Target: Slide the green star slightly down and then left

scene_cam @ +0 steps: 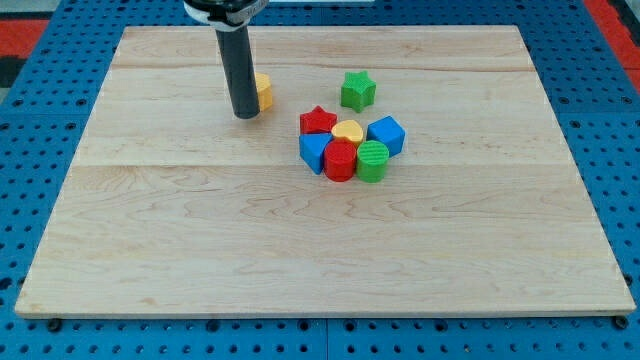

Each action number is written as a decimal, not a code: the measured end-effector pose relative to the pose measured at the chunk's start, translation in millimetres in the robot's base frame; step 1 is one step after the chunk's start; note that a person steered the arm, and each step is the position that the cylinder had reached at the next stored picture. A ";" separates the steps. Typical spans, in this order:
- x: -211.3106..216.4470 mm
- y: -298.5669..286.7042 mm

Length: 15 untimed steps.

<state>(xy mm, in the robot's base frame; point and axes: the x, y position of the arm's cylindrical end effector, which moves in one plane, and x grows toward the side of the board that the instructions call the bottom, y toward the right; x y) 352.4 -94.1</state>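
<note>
The green star stands alone on the wooden board, in the upper middle of the view. My tip rests on the board well to the star's left and a little lower. The rod partly hides a yellow block just to the tip's upper right. Below the star sits a tight cluster: a red star, a yellow heart, a blue cube, a blue block, a red block and a green round block.
The wooden board lies on a blue pegboard surface. The cluster sits directly below the star, about a block's width away.
</note>
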 end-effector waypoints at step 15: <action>-41.4 198.7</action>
<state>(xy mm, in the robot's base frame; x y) 311.0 104.6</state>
